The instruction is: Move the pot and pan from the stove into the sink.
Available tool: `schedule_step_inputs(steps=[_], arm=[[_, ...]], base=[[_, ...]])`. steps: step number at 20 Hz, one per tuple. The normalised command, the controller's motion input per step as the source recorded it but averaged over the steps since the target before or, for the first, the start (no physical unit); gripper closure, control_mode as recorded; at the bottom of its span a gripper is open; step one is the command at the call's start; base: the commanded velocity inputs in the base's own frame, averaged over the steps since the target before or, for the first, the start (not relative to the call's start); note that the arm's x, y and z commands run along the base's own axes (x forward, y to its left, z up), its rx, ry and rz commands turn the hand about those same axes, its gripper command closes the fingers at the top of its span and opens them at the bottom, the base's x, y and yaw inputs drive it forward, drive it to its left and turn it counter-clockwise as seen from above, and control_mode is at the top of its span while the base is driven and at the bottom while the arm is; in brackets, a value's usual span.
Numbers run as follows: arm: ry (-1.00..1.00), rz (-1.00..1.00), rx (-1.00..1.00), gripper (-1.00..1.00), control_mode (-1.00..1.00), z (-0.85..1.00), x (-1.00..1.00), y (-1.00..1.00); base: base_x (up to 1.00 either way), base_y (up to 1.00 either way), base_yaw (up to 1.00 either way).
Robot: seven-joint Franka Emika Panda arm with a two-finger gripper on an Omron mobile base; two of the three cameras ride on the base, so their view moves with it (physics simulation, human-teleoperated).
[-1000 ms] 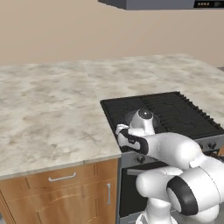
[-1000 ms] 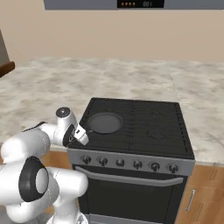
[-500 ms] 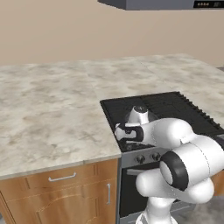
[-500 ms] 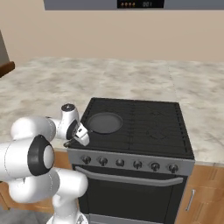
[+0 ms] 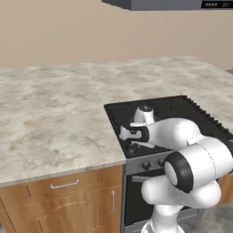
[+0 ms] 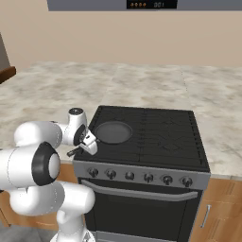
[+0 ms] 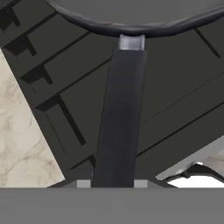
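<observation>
The pan (image 7: 140,13), its black handle (image 7: 120,118) crossing the stove (image 7: 65,87) grates.

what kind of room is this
A home kitchen, rendered. A black gas stove with front knobs holds a frying pan, set into a marble-look counter over wooden cabinets.

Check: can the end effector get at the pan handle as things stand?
Probably yes. The end effector sits at the stove's front-left corner, right over the pan's handle, which runs straight toward the hand camera with nothing in between.
</observation>
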Motion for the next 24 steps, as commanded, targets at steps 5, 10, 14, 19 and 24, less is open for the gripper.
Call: schedule_step_inputs(steps=[5,10,14,19,24], arm=[[0.01,-0.04,0.02,1.00,-1.00,0.46,0.00,-0.10],[0.04,-0.03,0.01,1.00,-1.00,0.81,-0.09,-0.11],[0.03,-0.02,0.00,1.00,-1.00,0.92,-0.26,-0.10],[-0.04,0.00,0.00,1.00,-1.00,0.96,-0.46,-0.09],[-0.20,0.00,0.00,1.00,-1.00,0.94,-0.57,-0.10]], base=[[0.00,0.00,0.00],[0.00,0.00,0.00],[0.00,0.00,0.00],[0.00,0.00,0.00],[0.00,0.00,0.00]])
